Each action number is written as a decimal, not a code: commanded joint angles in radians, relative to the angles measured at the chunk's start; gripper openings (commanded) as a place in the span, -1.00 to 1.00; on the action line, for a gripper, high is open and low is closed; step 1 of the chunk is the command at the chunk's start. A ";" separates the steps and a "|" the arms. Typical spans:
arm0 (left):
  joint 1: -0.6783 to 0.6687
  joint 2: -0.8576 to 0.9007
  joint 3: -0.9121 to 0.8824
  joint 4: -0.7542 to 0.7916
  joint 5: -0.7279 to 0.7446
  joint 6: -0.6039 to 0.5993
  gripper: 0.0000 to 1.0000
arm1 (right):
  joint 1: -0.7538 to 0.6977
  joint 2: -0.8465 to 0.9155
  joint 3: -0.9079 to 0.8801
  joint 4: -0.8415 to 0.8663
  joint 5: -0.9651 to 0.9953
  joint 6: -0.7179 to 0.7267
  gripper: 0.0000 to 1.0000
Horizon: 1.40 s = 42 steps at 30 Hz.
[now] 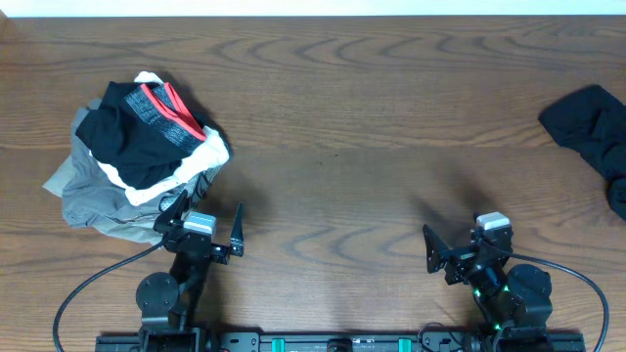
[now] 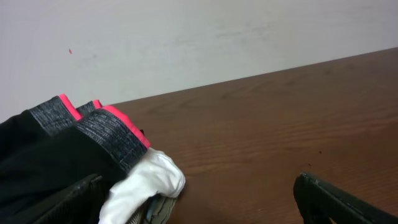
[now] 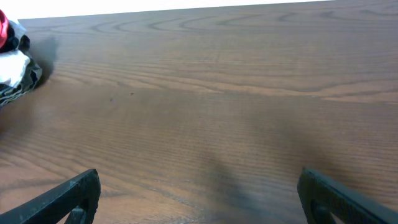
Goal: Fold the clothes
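Note:
A heap of clothes (image 1: 137,152) lies at the table's left: a black garment with a grey and pink waistband on top, a white piece and a grey piece under it. It fills the left of the left wrist view (image 2: 68,162) and shows at the far left of the right wrist view (image 3: 13,65). A separate black garment (image 1: 595,132) lies at the right edge. My left gripper (image 1: 205,227) is open and empty, its left finger beside the heap's near edge. My right gripper (image 1: 460,242) is open and empty over bare wood.
The brown wooden table (image 1: 352,137) runs between the heap and the black garment. The arm bases and cables sit along the front edge. A pale wall stands behind the table's far edge.

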 commanded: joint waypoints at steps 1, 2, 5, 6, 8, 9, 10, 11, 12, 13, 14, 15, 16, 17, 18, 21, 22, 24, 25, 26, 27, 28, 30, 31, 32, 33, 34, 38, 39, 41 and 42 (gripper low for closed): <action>0.005 0.000 -0.013 -0.019 0.003 0.002 0.96 | -0.012 -0.006 -0.003 0.002 -0.004 0.012 0.99; 0.005 0.000 -0.013 -0.009 0.003 0.002 0.96 | -0.012 -0.006 -0.003 0.002 -0.004 0.012 0.98; 0.005 0.000 -0.013 -0.023 0.064 -0.051 0.96 | -0.012 -0.006 -0.003 0.029 -0.005 0.013 0.98; 0.005 0.000 -0.013 -0.043 0.118 -0.089 0.96 | -0.012 -0.006 -0.003 0.055 -0.012 0.013 0.98; 0.004 0.005 -0.013 -0.034 0.219 -0.178 0.96 | -0.012 -0.006 -0.003 0.076 -0.082 0.040 0.98; 0.004 0.005 -0.013 -0.032 0.256 -0.204 0.96 | -0.012 -0.006 -0.003 0.071 -0.121 0.051 0.98; 0.004 0.006 -0.013 -0.039 0.293 -0.224 0.96 | -0.012 -0.006 -0.004 0.065 -0.152 0.058 0.98; 0.004 0.006 -0.013 -0.047 0.327 -0.248 0.96 | -0.012 -0.006 -0.004 0.096 -0.176 0.074 0.98; 0.004 0.010 -0.013 -0.047 0.345 -0.277 0.96 | -0.012 -0.006 -0.004 0.115 -0.205 0.094 0.98; 0.004 0.013 -0.011 -0.045 0.349 -0.323 0.96 | -0.012 -0.006 -0.004 0.141 -0.250 0.109 0.99; 0.004 0.014 -0.008 -0.046 0.348 -0.362 0.96 | -0.012 -0.006 -0.004 0.168 -0.285 0.110 0.99; 0.004 0.016 -0.002 -0.046 0.348 -0.386 0.96 | -0.012 -0.006 -0.004 0.200 -0.311 0.109 0.99; 0.004 0.019 0.010 -0.046 0.348 -0.407 0.96 | -0.012 -0.005 -0.003 0.228 -0.327 0.109 0.99; 0.004 0.024 0.024 -0.045 0.348 -0.418 0.96 | -0.012 -0.003 -0.001 0.246 -0.335 0.112 0.98; 0.004 0.034 0.045 -0.045 0.347 -0.424 0.96 | -0.012 0.003 0.006 0.260 -0.334 0.127 0.99; 0.004 0.095 0.145 -0.051 0.343 -0.430 0.96 | -0.012 0.053 0.049 0.243 -0.288 0.129 0.98; 0.004 0.134 0.191 -0.061 0.338 -0.430 0.96 | -0.012 0.089 0.074 0.219 -0.249 0.129 0.99; 0.004 0.230 0.292 -0.101 0.332 -0.428 0.96 | -0.012 0.163 0.122 0.180 -0.197 0.129 0.99; 0.004 0.296 0.356 -0.143 0.323 -0.428 0.96 | -0.012 0.217 0.156 0.159 -0.174 0.128 0.99; 0.004 0.356 0.414 -0.188 0.312 -0.426 0.96 | -0.012 0.277 0.195 0.139 -0.156 0.128 0.99; 0.004 0.432 0.485 -0.247 0.310 -0.407 0.96 | -0.012 0.344 0.240 0.119 -0.141 0.128 0.98; 0.004 0.512 0.558 -0.310 0.310 -0.382 0.96 | -0.012 0.405 0.281 0.100 -0.130 0.127 0.98; 0.004 0.663 0.700 -0.434 0.310 -0.340 0.96 | -0.012 0.552 0.389 0.045 -0.102 0.121 0.99; 0.004 0.741 0.777 -0.500 0.310 -0.328 0.96 | -0.013 0.631 0.453 0.004 -0.082 0.121 0.99; 0.004 0.807 0.844 -0.557 0.310 -0.317 0.96 | -0.013 0.710 0.522 -0.043 -0.064 0.121 0.99; 0.004 0.910 0.955 -0.653 0.310 -0.307 0.96 | -0.013 0.814 0.618 -0.111 -0.048 0.117 0.99; 0.004 0.962 1.011 -0.702 0.310 -0.307 0.96 | -0.013 0.884 0.689 -0.158 -0.049 0.097 0.99; 0.004 1.177 1.253 -0.893 0.312 -0.307 0.96 | -0.013 1.168 1.006 -0.357 -0.076 -0.023 0.99; 0.004 1.212 1.292 -0.917 0.322 -0.308 0.96 | -0.013 1.216 1.067 -0.398 -0.095 -0.041 0.98; 0.004 1.259 1.331 -0.926 0.372 -0.322 0.96 | -0.013 1.302 1.179 -0.480 -0.110 -0.053 0.98; 0.004 1.276 1.340 -0.924 0.410 -0.322 0.96 | -0.013 1.339 1.228 -0.511 -0.107 -0.060 0.98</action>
